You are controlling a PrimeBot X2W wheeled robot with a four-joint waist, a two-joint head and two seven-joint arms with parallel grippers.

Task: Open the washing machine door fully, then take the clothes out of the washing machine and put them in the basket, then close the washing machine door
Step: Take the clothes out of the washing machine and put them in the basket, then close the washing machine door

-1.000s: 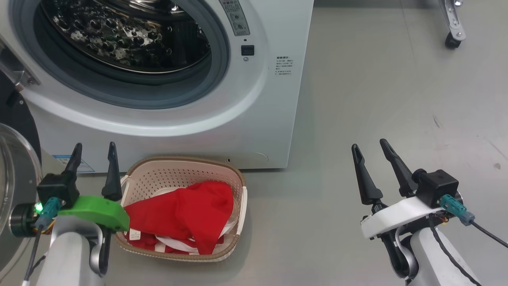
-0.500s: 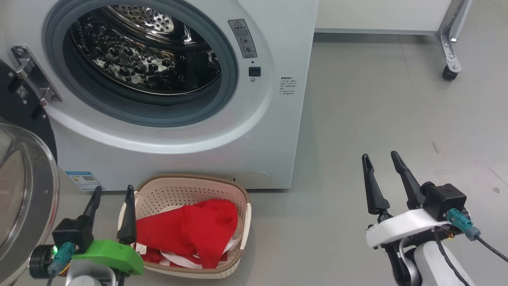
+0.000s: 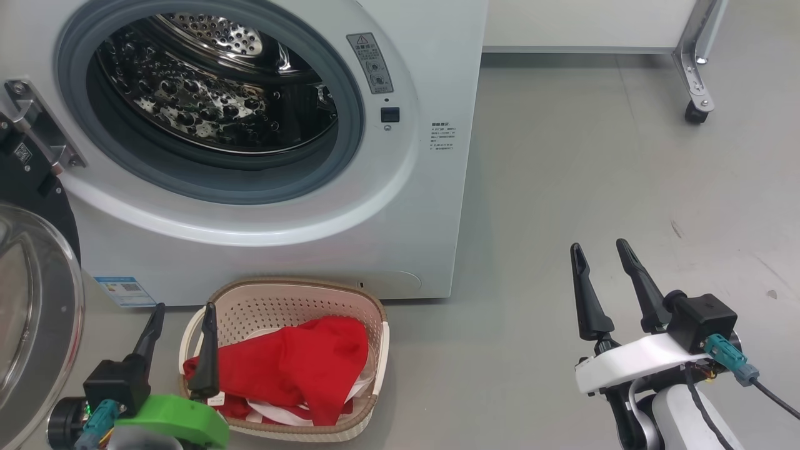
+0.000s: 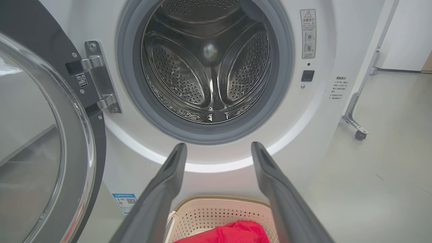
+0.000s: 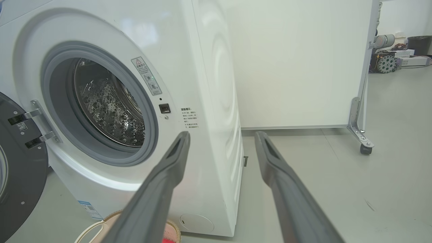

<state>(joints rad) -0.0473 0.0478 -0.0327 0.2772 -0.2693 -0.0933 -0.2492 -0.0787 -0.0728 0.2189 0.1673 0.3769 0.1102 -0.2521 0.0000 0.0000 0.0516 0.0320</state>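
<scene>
noted left gripper (image 3: 184, 307) and right gripper (image 3: 598, 245) splayed wide, empty, with red clothes (image 3: 294, 356) in basket (image 3: 294, 284) beside left fingers, steel drum (image 4: 209, 67) bare ahead, washing machine door (image 4: 33, 135) awaiting closing.

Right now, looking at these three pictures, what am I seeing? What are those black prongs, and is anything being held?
This is a two-armed robot on wheels. One picture comes from a camera on its head, looking down. The paired black prongs are its grippers: the left gripper at lower left and the right gripper at lower right. Both are open and hold nothing. The other two pictures come from a camera on each wrist, looking along that gripper's fingers. In front stands a white washing machine with its round door open on the left, and its steel drum looks empty. On the grey floor before it sits a cream basket holding red clothes.
</scene>
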